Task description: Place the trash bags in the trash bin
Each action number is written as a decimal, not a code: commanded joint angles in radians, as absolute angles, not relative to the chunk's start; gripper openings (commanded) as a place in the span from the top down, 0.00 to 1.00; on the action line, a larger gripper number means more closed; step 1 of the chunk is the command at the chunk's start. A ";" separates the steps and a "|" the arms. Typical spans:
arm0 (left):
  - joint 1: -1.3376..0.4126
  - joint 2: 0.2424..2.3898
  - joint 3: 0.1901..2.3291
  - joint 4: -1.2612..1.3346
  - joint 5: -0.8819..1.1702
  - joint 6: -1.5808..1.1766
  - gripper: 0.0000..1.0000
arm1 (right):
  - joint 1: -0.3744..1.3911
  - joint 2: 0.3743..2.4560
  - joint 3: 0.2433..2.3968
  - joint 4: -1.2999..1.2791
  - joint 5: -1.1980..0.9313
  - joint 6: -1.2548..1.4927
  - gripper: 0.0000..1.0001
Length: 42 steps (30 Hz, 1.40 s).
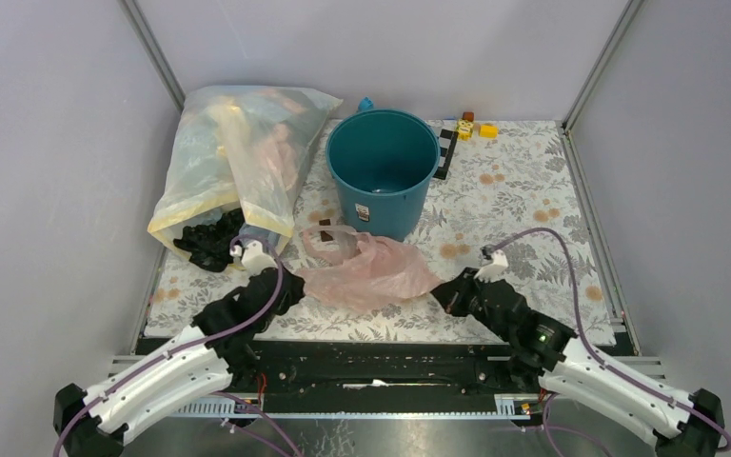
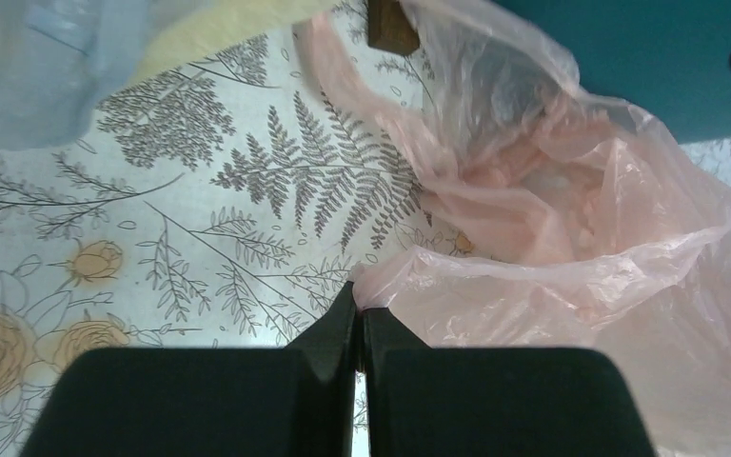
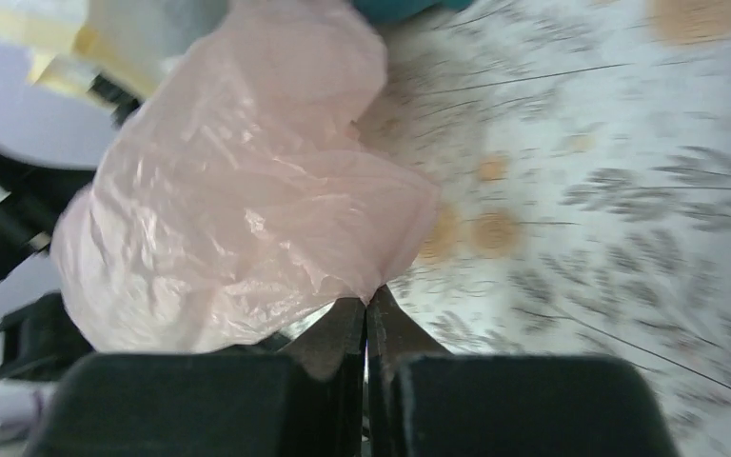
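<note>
A crumpled pink trash bag [image 1: 366, 271] is held over the floral table in front of the round teal trash bin [image 1: 383, 171], which stands upright and open. My left gripper [image 1: 295, 283] is shut on the bag's left edge [image 2: 381, 281]. My right gripper [image 1: 445, 291] is shut on the bag's right corner [image 3: 381, 276]. The bag [image 2: 571, 209] spreads between both grippers and fills much of the right wrist view [image 3: 238, 200]. The bin's wall [image 2: 647, 57] shows behind the bag. A larger pale yellow trash bag lies at the back left.
A black crumpled bag [image 1: 207, 243] sits by the yellow bag's near end. Small yellow and red blocks [image 1: 474, 126] and a black-white marker strip [image 1: 445, 152] lie to the right of the bin. A brown chip [image 1: 326, 231] lies near the bin's base. Grey walls enclose the table.
</note>
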<state>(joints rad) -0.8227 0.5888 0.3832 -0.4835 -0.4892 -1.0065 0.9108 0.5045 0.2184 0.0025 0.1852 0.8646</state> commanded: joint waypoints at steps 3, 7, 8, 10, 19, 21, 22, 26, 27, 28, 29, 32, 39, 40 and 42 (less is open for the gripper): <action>-0.813 0.509 0.449 -0.616 -0.639 -1.066 1.00 | 0.915 0.395 0.371 -0.514 0.616 0.933 1.00; -0.811 0.497 0.523 -0.713 -0.745 -1.099 1.00 | 0.915 0.404 0.456 -0.645 0.747 1.020 1.00; -0.811 0.491 0.541 -0.740 -0.774 -1.110 1.00 | 0.915 0.405 0.476 -0.677 0.781 1.042 1.00; -0.811 0.471 0.577 -0.780 -0.826 -1.127 1.00 | 0.915 0.403 0.509 -0.698 0.823 1.034 1.00; -0.811 0.543 0.748 -0.674 -0.820 -0.896 1.00 | 0.916 0.485 0.677 -0.560 0.574 0.607 1.00; -0.811 0.635 0.809 -0.660 -0.785 -0.859 1.00 | 0.915 0.535 0.744 -0.567 0.502 0.573 1.00; -0.811 0.675 0.840 -0.663 -0.773 -0.852 1.00 | 0.916 0.560 0.782 -0.575 0.478 0.566 1.00; -0.801 0.769 0.931 -0.624 -0.739 -0.809 1.00 | 0.915 0.610 0.887 -0.591 0.447 0.553 1.00; -0.792 0.779 0.948 -0.609 -0.729 -0.794 1.00 | 0.916 0.612 0.902 -0.588 0.436 0.548 1.00; -0.780 0.790 0.965 -0.592 -0.715 -0.779 1.00 | 0.916 0.611 0.912 -0.584 0.423 0.543 1.00; -0.764 0.802 0.980 -0.584 -0.704 -0.769 1.00 | 0.916 0.608 0.918 -0.583 0.411 0.542 1.00; -0.721 0.845 1.020 -0.577 -0.665 -0.740 1.00 | 0.916 0.598 0.916 -0.591 0.379 0.559 0.97; -0.438 0.925 0.961 -0.485 -0.321 -0.758 1.00 | 0.916 0.566 0.899 -0.608 0.329 0.607 0.97; -0.377 0.931 0.943 -0.462 -0.243 -0.768 1.00 | 0.916 0.554 0.902 -0.621 0.360 0.612 0.97; -0.297 0.945 0.917 -0.437 -0.162 -0.779 1.00 | 0.916 0.523 0.899 -0.636 0.403 0.616 0.97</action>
<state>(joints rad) -0.4335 0.9291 0.9615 -0.5358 -0.4320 -0.7677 0.9127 0.5732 0.8871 -0.6090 0.3431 0.5938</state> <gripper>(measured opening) 0.003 0.032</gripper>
